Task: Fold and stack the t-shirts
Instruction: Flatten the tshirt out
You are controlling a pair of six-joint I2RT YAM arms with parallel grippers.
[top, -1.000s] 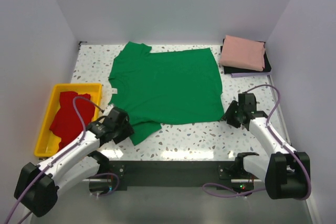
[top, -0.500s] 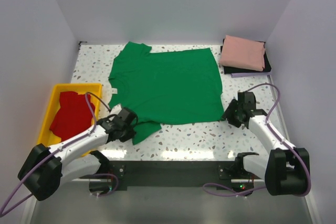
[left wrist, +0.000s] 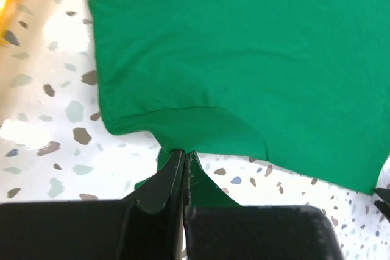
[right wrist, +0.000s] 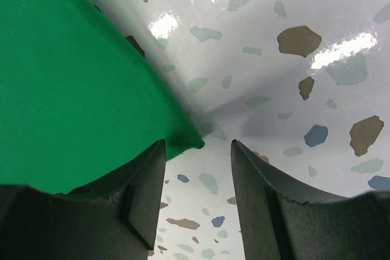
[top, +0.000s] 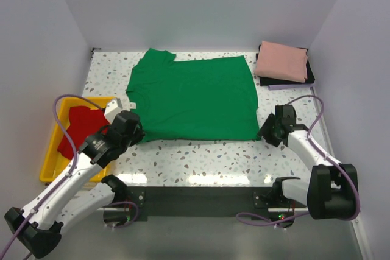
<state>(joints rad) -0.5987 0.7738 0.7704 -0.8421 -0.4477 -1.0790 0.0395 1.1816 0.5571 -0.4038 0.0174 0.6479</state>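
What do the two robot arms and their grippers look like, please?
Both the left arm and the right arm have white tubular links with black joint housings. A lilac cable loops along each. The left gripper and the right gripper each have two matte black fingers that taper toward the tips.

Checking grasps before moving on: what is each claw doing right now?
Left claw: closed on the green t-shirt, at its sleeve.
Right claw: open, jaws either side of that shirt's bottom corner.

Soft matt t-shirt (top: 192, 98), glossy table (top: 207, 156)
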